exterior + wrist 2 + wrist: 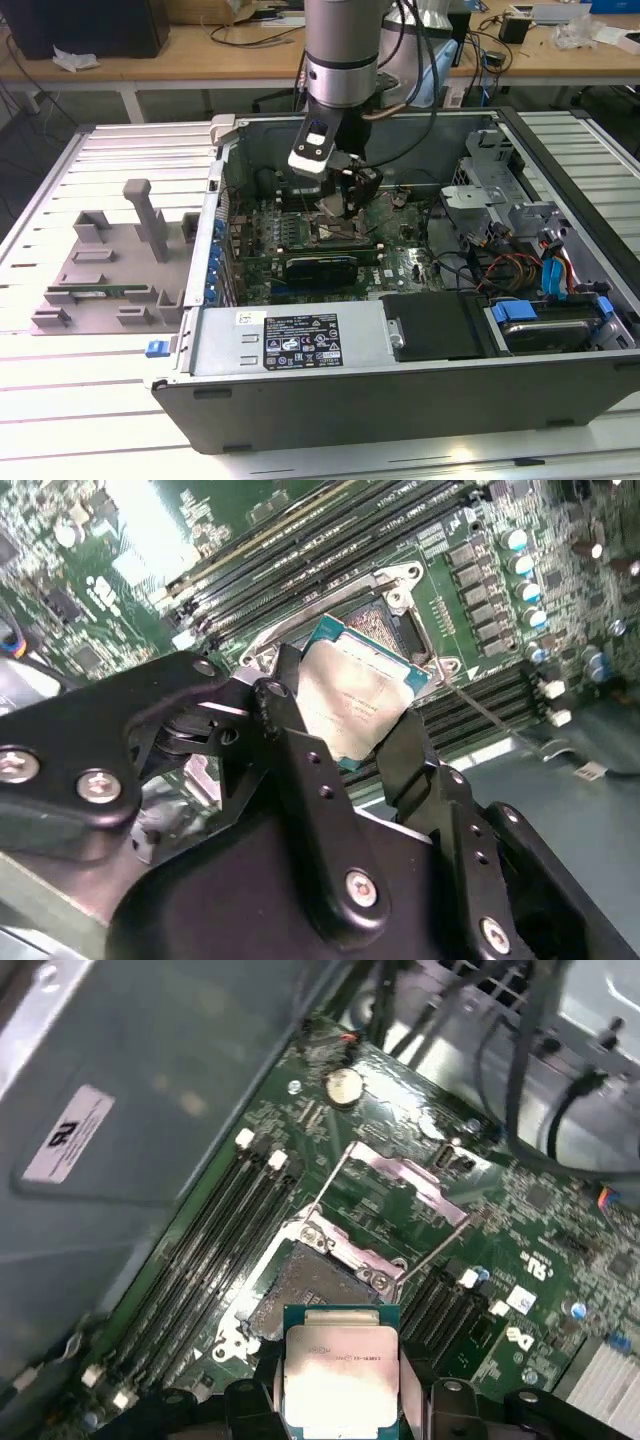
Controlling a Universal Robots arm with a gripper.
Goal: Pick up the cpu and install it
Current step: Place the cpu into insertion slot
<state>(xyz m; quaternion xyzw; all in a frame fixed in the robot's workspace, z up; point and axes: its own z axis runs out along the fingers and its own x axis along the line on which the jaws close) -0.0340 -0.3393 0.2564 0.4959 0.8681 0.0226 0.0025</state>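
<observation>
Fingers of the gripper (342,725) clamp the cpu (356,685), which we see held close over the open socket (312,1285) inside the computer case (300,345); the case lies on a slatted metal table (90,420), with wooden workbenches (180,60) behind.

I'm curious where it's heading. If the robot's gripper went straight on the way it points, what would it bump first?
Probably the open dark square socket on the green circuit board. The black gripper, shut on the small shiny silver cpu, points at it, though depth is unclear.
</observation>
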